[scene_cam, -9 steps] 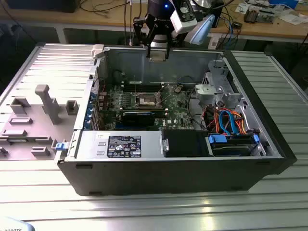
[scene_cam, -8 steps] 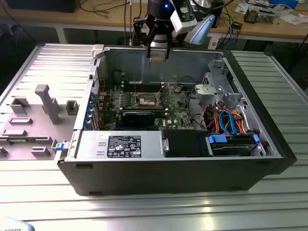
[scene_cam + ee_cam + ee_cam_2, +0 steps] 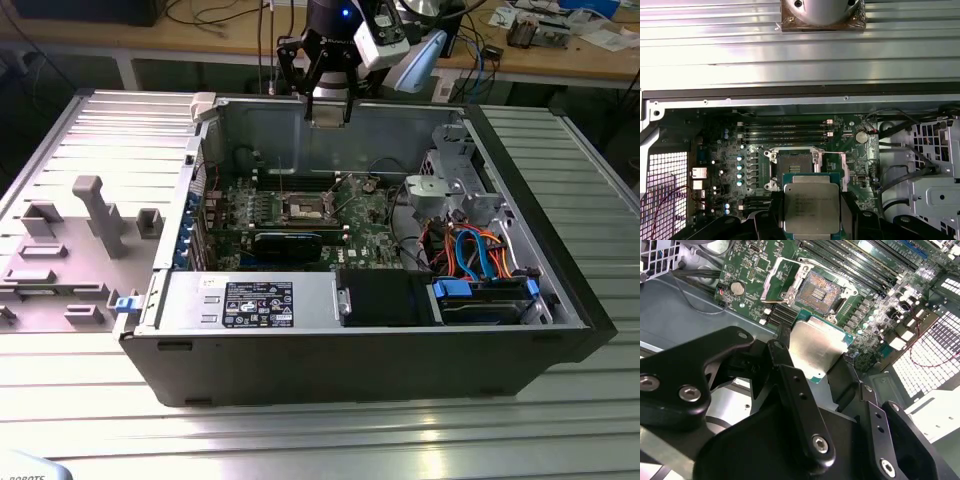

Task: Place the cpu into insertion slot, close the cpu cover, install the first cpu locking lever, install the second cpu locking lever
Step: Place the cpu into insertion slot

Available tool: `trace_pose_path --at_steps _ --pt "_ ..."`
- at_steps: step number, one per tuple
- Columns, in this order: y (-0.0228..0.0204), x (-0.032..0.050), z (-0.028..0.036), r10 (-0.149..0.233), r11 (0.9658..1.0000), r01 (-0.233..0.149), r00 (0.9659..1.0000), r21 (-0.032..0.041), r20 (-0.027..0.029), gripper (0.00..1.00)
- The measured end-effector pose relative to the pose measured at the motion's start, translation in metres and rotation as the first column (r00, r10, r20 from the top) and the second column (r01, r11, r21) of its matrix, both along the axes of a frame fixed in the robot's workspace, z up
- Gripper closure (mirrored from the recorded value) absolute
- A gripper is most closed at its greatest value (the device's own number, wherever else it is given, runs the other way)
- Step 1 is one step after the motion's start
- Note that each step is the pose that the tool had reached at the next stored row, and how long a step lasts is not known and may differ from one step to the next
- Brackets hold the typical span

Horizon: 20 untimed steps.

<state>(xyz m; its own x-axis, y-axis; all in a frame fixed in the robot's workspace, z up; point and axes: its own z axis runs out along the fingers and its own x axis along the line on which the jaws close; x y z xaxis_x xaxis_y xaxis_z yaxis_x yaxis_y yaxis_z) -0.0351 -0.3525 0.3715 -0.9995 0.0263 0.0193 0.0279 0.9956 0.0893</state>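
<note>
Motherboard (image 3: 856,167) below gripper (image 3: 328,110) holding cpu (image 3: 811,205).

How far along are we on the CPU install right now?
Done: nothing is seated yet. The insertion slot is empty with its dark centre bare, and the cpu cover stands swung open beside it. In hand: the gripper is shut on the cpu, held above the slot and not touching it. Left: seating the cpu, closing the cover, and the two lever steps.
</note>
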Motion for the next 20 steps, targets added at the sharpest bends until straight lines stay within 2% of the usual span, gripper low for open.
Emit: trace_pose_path --at_steps 5,11,20 --pt "0.0000 0.0000 0.0000 -0.005 1.0000 0.005 1.0000 0.0000 -0.0001 0.46" --pt "0.0000 -0.0001 -0.0004 -0.047 0.9989 0.047 0.9989 -0.0001 -0.0001 0.46" --pt "0.0000 -0.0001 -0.0005 -0.073 0.9973 0.073 0.9973 0.0000 0.0000 0.46"
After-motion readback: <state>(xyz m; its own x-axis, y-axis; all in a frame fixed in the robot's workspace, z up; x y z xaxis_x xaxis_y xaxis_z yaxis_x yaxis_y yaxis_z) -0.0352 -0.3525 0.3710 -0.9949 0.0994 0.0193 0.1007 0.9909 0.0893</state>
